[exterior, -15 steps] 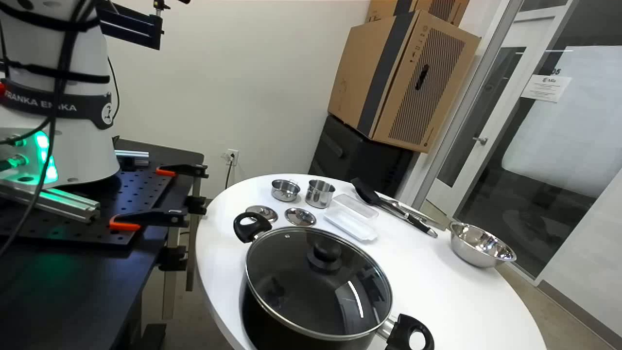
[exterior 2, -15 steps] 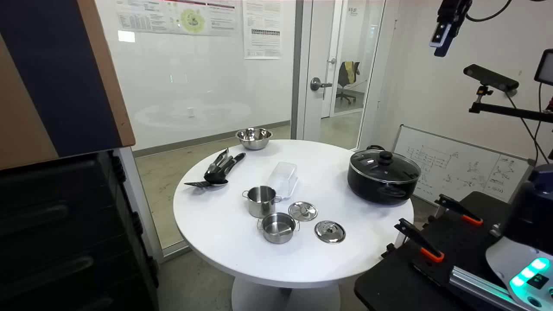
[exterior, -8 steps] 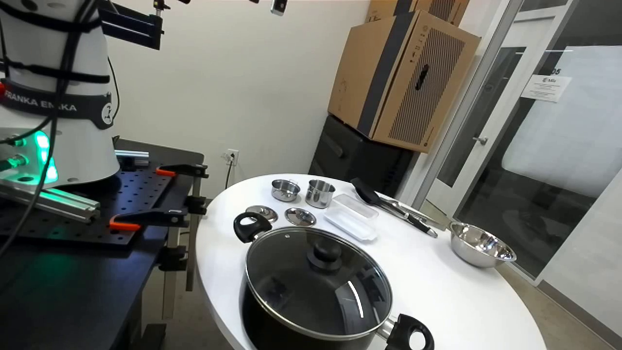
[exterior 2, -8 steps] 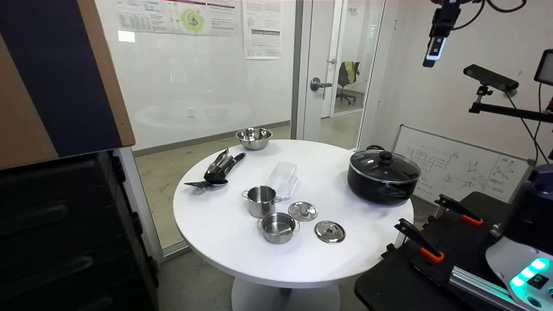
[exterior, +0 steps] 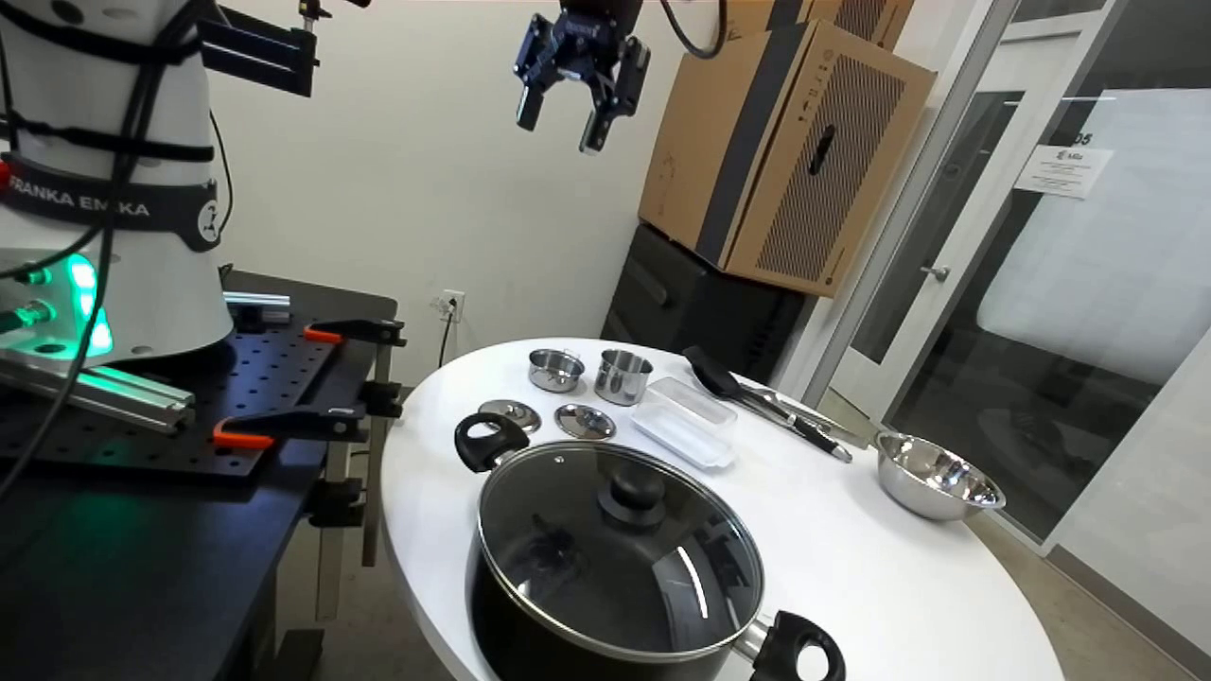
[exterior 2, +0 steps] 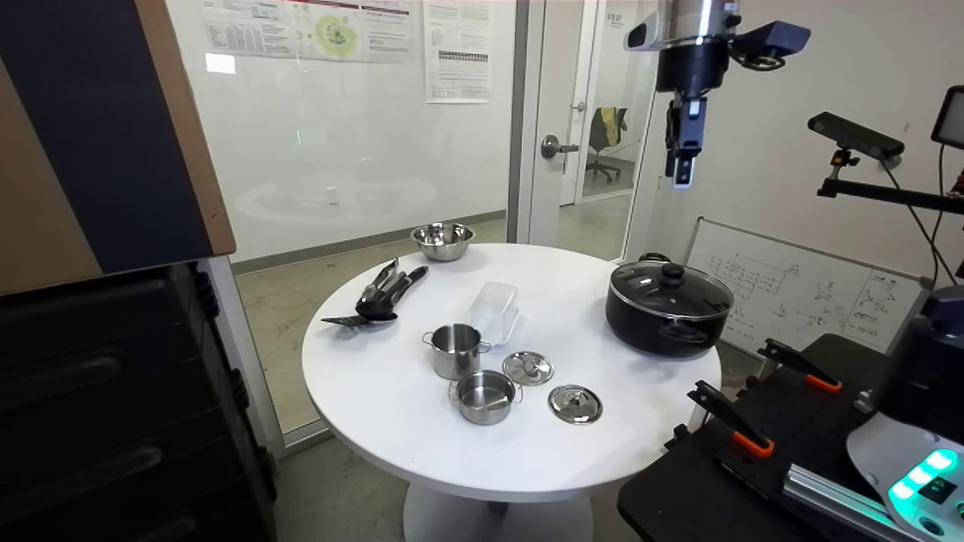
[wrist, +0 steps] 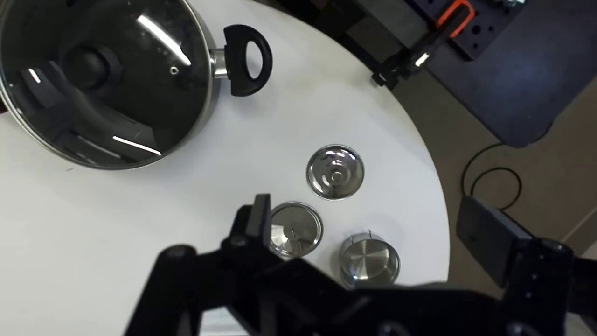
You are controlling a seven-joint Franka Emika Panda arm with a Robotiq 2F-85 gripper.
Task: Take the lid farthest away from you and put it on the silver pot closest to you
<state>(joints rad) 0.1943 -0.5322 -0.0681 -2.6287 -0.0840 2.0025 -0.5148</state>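
Note:
Two round shiny lids lie on the white table. The farther lid (exterior: 585,423) (exterior 2: 527,368) lies beside the clear container; in the wrist view this lid (wrist: 298,228) is partly covered by a finger. The nearer lid (exterior: 511,414) (exterior 2: 575,404) (wrist: 335,172) lies closer to the robot base. The short silver pot (exterior: 555,371) (exterior 2: 486,397) (wrist: 369,261) stands uncovered, closest to the base of the two silver pots. The taller silver pot (exterior: 623,377) (exterior 2: 456,351) is hidden in the wrist view. My gripper (exterior: 560,125) (exterior 2: 676,173) (wrist: 373,217) is open and empty, high above the table.
A large black pot (exterior: 620,558) (exterior 2: 669,309) (wrist: 107,84) with a glass lid stands on the table (exterior 2: 422,444). A clear plastic container (exterior: 683,424) (exterior 2: 493,310), black utensils (exterior: 757,397) (exterior 2: 384,293) and a steel bowl (exterior: 937,478) (exterior 2: 443,241) also stand there.
My gripper has come down into view in an exterior view. In both exterior views it has swung out from the base toward the table. The lids and pots have not moved.

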